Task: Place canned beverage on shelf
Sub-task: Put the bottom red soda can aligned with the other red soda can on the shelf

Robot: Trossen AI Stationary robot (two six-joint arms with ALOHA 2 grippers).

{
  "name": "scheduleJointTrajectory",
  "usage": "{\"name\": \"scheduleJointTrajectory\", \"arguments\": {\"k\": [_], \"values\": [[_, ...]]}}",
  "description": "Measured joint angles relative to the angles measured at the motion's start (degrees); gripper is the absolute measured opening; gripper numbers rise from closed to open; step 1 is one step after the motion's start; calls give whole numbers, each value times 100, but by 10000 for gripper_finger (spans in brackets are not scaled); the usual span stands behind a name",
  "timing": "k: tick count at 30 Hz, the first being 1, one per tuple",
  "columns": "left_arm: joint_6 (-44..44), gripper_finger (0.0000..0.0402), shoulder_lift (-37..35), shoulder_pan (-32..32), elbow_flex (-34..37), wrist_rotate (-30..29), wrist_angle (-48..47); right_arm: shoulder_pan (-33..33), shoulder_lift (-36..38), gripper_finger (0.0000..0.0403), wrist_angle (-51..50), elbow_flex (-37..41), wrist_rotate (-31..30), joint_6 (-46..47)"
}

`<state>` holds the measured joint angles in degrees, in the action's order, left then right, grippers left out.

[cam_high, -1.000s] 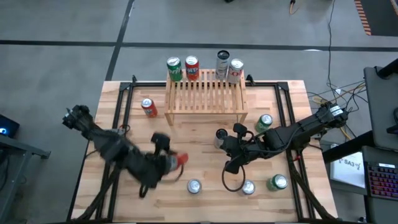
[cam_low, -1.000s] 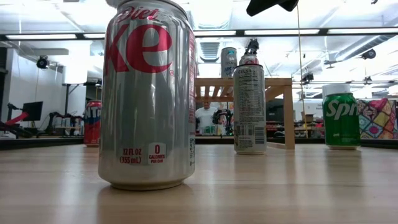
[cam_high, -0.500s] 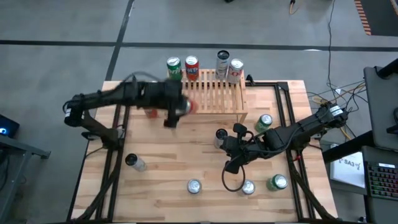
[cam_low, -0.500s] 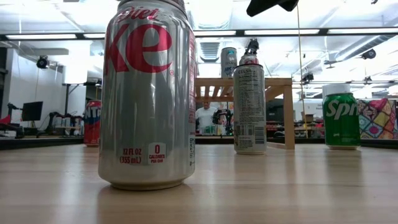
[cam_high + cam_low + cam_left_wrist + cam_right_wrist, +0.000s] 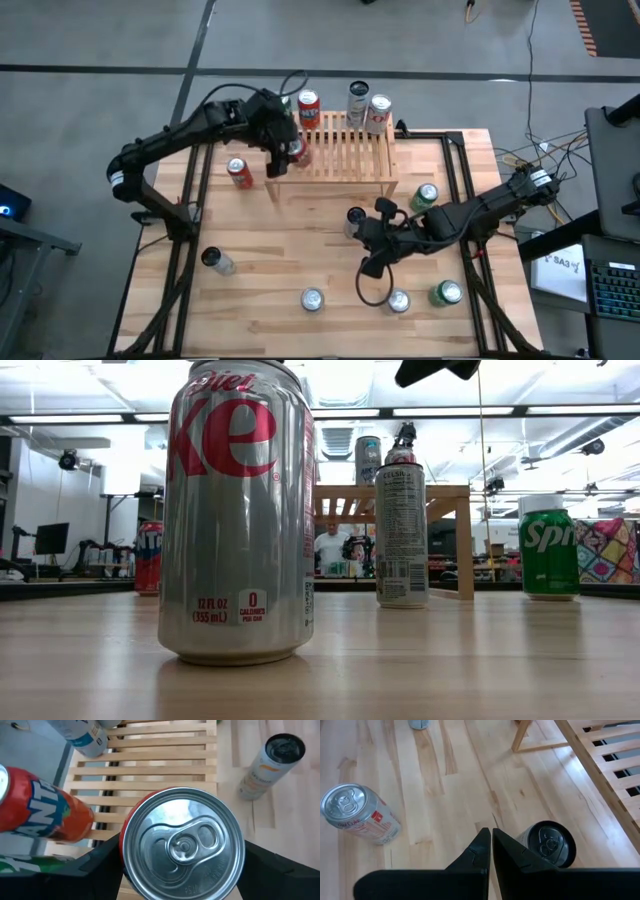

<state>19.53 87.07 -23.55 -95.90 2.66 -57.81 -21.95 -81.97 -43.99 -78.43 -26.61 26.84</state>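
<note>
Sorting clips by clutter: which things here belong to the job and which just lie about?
In the job:
left gripper, shut on red can
shelf

Lying about:
Diet Coke can
Sprite can
right gripper, shut, empty

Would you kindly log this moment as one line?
left pincer: holding red can above shelf left end | right pincer: shut, idle over table | can not released
</note>
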Motion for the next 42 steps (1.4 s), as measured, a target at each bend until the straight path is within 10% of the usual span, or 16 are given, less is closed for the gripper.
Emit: {"name": "scheduleJointTrajectory", "arguments": {"k": [42], "values": [[-980,287,98,-28,90,-33,16,61,5,9,-9,0,2,64]]}}
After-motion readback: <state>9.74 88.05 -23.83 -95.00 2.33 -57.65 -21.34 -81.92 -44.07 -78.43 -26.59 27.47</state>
